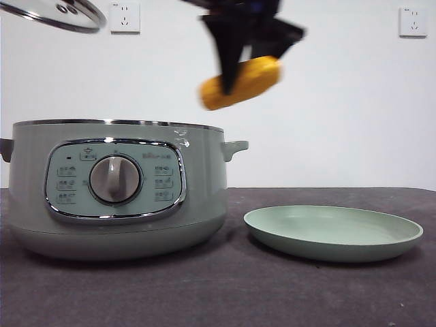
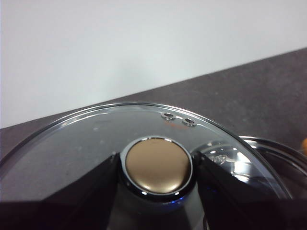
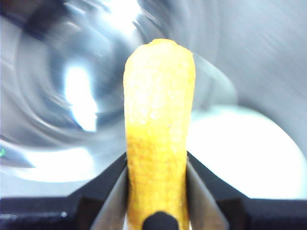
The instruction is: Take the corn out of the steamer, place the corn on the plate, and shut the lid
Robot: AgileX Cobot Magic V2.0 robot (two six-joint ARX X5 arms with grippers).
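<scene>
The pale green steamer (image 1: pixel 116 187) stands open at the left of the table. My right gripper (image 1: pixel 235 85) is shut on the yellow corn (image 1: pixel 242 83) and holds it in the air above the steamer's right rim; the corn fills the right wrist view (image 3: pixel 158 129) with the steamer's shiny inside (image 3: pixel 72 72) blurred behind it. The pale green plate (image 1: pixel 334 233) lies on the table to the right of the steamer. My left gripper (image 2: pixel 158 167) is shut on the knob of the glass lid (image 2: pixel 86 139), held high at the top left of the front view (image 1: pixel 58 13).
The dark table top (image 1: pixel 225 293) runs across the front. A white wall with two sockets (image 1: pixel 125 17) stands behind. The steamer's side handle (image 1: pixel 235 148) sticks out toward the plate.
</scene>
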